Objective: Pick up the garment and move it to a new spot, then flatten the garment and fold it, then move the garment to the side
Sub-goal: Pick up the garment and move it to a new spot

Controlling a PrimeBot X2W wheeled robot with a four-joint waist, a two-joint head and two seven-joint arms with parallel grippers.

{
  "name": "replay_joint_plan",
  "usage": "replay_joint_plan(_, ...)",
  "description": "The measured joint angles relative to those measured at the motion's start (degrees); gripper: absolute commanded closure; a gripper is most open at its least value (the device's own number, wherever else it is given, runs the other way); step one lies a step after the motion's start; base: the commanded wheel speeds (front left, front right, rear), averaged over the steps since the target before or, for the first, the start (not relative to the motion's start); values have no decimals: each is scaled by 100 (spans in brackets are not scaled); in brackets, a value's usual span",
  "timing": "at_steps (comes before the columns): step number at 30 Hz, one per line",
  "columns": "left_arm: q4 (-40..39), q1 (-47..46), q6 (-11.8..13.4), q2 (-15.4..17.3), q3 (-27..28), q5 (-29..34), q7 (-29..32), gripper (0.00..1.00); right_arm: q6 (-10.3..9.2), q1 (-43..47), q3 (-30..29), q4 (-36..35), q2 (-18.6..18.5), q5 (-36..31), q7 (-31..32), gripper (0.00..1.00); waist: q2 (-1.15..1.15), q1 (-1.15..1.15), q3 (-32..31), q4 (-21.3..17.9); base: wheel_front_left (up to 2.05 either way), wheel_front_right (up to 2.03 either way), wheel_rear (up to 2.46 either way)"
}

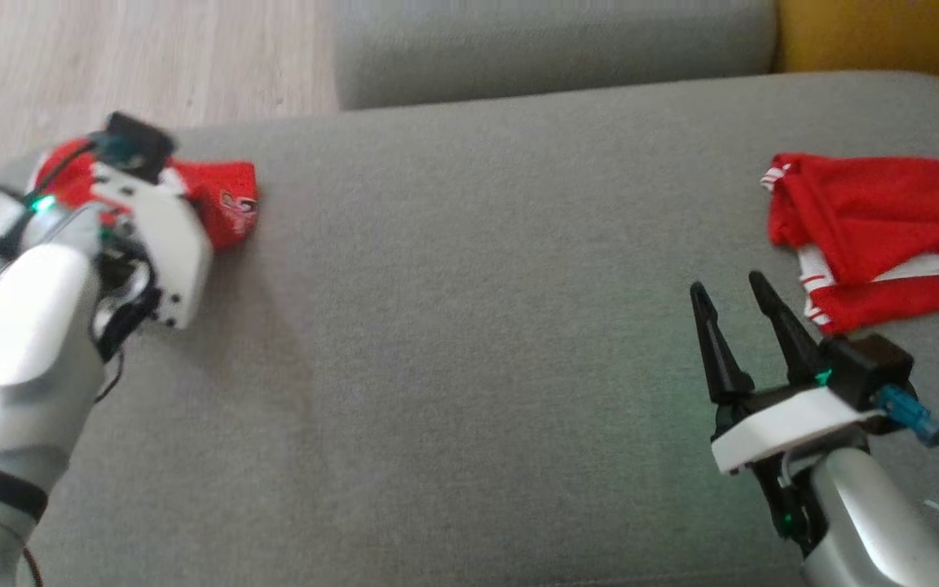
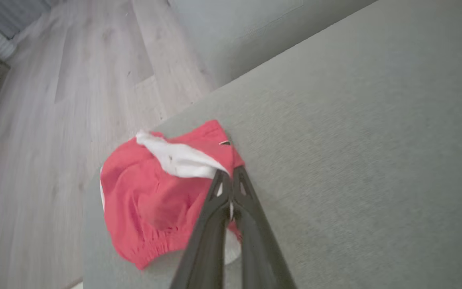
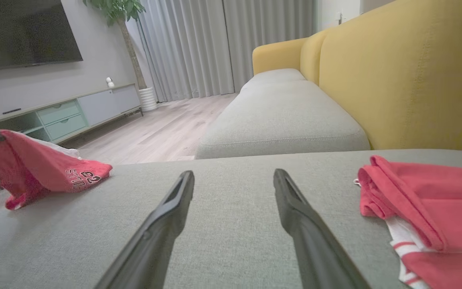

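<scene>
At the left edge of the grey fabric sofa cushion [image 1: 469, 342], the crumpled red garment with white lining [image 2: 150, 200] is lying bunched up. It is showing white print at one end. From where I stand it is looking like a "23" beside some letters, but it is upside down and too blurred to read properly. The left pincer [image 2: 227, 173] is clenching a fold where red meets white, its fingers pressed together. The silvery left forearm [image 1: 21, 326] is reaching in from the lower left. Well apart on the right, the right pincer [image 1: 728, 287] is sitting low over the cushion, released, fingers spread and pointing away. It is lying just beside a folded red garment with white striped trim [image 1: 877, 220].
</scene>
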Motion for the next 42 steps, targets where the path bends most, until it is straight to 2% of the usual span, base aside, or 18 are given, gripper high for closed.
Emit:
replay_joint_plan(3, -524, -162, 0, 63, -524, -179, 32, 100, 0, 109, -44, 30, 27, 0, -15, 0, 0, 0, -160, -134, 0, 0, 0)
replay_joint_plan(8, -1289, -553, -1, -8, -1053, -469, 0, 100, 0, 113, -146, 34, 35, -1, -33, 0, 0, 0, -287, -419, 0, 0, 0)
replay_joint_plan(14, -2098, -979, -1, -592, -1134, -938, -442, 100, 0, 114, -396, 0, 12, -2, -34, 0, 0, 0, -339, -652, 0, 0, 0)
replay_joint_plan(18, -2430, -1031, -1, -665, -1258, -1227, -517, 100, 0, 115, -477, -11, 12, -2, -35, 0, 0, 0, -320, -649, 0, 0, 0)
replay_joint_plan(24, -2560, -682, -1, -278, -1738, -1653, -177, 100, 0, 162, -494, -20, 20, -2, -34, 0, 0, 0, -273, -558, 0, 0, 0)
replay_joint_plan(25, -2512, -526, -1, -132, -1892, -1736, -80, 100, 0, 204, -488, -23, 25, -2, -34, 0, 0, 0, -258, -541, 0, 0, 0)
replay_joint_plan(26, -2330, -191, -1, 177, -2313, -1867, 160, 100, 0, 259, -465, -11, 41, -2, -32, 0, 0, 0, -235, -517, 0, 0, 0)
replay_joint_plan(27, -2330, -191, -1, 177, -2313, -1867, 160, 100, 0, 259, -465, -11, 41, -2, -32, 0, 0, 0, -235, -517, 0, 0, 0)
replay_joint_plan(30, -2000, 265, -1, 593, -3023, -2024, 454, 100, 0, 261, -437, -9, 40, -1, -31, 0, 0, 0, -213, -499, 0, 0, 0)
replay_joint_plan(32, -1711, 437, -1, 783, -3344, -2076, 454, 100, 0, 259, -404, -7, 41, -1, -30, 0, 0, 0, -205, -492, 0, 0, 0)
replay_joint_plan(34, -1328, 467, -1, 883, -3438, -2073, 305, 100, 0, 253, -376, -3, 40, -1, -30, 0, 0, 0, -201, -486, 0, 0, 0)
replay_joint_plan(37, -728, 401, -1, 871, -3435, -2000, -108, 100, 0, 253, -363, 4, 31, 0, -22, 0, 0, 0, -200, -459, 0, 0, 0)
replay_joint_plan(38, -563, 372, -1, 839, -3431, -1998, -261, 91, 0, 253, -360, 4, 27, 0, 2, 0, 0, 0, -204, -448, 0, 0, 0)
replay_joint_plan(39, -405, 349, -1, 784, -3429, -1993, -406, 68, 0, 253, -360, 10, 20, 0, 21, 0, 0, 0, -209, -438, 0, 0, 0)
replay_joint_plan(40, -261, 342, -1, 722, -3410, -1989, -560, 29, 0, 253, -360, 12, 18, 0, 21, 0, 0, 0, -214, -428, 0, 0, 0)
replay_joint_plan(41, -141, 342, -1, 655, -3372, -2000, -701, 0, 0, 253, -360, 16, 14, 0, 21, 0, 0, 0, -221, -417, 0, 0, 0)
replay_joint_plan(42, -53, 342, -1, 581, -3319, -2038, -795, 0, 0, 253, -360, 24, 13, 0, 21, 0, 0, 0, -232, -408, 0, 0, 0)
